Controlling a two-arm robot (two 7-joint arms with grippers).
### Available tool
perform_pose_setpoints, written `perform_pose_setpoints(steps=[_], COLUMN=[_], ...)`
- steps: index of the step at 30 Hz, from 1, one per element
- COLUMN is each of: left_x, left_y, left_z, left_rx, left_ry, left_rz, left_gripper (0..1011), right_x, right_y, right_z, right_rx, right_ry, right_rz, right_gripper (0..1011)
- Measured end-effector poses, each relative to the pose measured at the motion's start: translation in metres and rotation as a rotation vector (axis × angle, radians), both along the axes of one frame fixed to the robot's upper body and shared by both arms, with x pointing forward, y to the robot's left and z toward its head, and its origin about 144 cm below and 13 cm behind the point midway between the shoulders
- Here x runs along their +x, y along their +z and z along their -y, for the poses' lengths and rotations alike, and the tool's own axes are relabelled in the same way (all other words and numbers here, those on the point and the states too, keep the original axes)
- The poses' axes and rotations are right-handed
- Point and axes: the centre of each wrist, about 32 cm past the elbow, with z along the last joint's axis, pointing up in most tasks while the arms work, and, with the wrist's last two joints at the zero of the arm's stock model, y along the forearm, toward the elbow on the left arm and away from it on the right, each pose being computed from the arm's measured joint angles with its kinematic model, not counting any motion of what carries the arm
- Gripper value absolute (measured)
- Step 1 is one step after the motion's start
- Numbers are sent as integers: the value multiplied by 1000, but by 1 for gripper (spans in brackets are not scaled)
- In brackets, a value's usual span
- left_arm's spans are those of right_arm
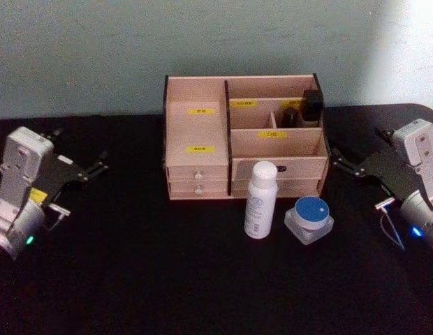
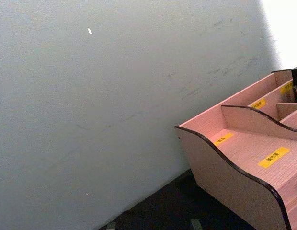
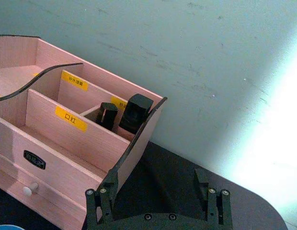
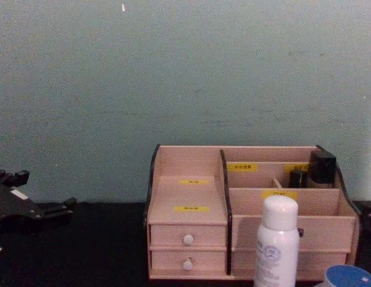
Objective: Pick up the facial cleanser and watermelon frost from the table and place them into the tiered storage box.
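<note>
A white bottle [image 1: 262,199] [image 4: 276,245] with blue print stands upright just in front of the tiered storage box [image 1: 195,132] [image 4: 173,236] [image 2: 234,177] [image 3: 57,158]. A squat clear jar with a blue lid [image 1: 309,218] [image 4: 347,276] sits to its right. Which one is the facial cleanser and which the watermelon frost, I cannot tell. My left gripper [image 1: 99,163] [image 4: 57,210] rests open at the table's far left. The right gripper [image 1: 336,159] [image 3: 155,199] is open at the far right, beside the box's right wall. Neither holds anything.
Two dark items [image 1: 307,108] [image 3: 129,114] [image 4: 317,168] stand in the box's back right compartment. The black table [image 1: 147,265] has free room in front and to the left of the box. A grey-green wall [image 1: 98,56] is close behind it.
</note>
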Motion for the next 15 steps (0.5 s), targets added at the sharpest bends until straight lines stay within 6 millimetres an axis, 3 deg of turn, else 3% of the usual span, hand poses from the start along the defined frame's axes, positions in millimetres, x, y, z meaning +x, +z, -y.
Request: perform_pose_setpoints(steps=[15], left_x=[0], left_y=[0], left_z=[0], left_rx=[0], left_ry=[0], left_rz=[0], left_gripper=[1001], right_x=[0], right_y=[0], right_z=[0], right_rx=[0], right_ry=[0], right_rz=[0], right_gripper=[1002])
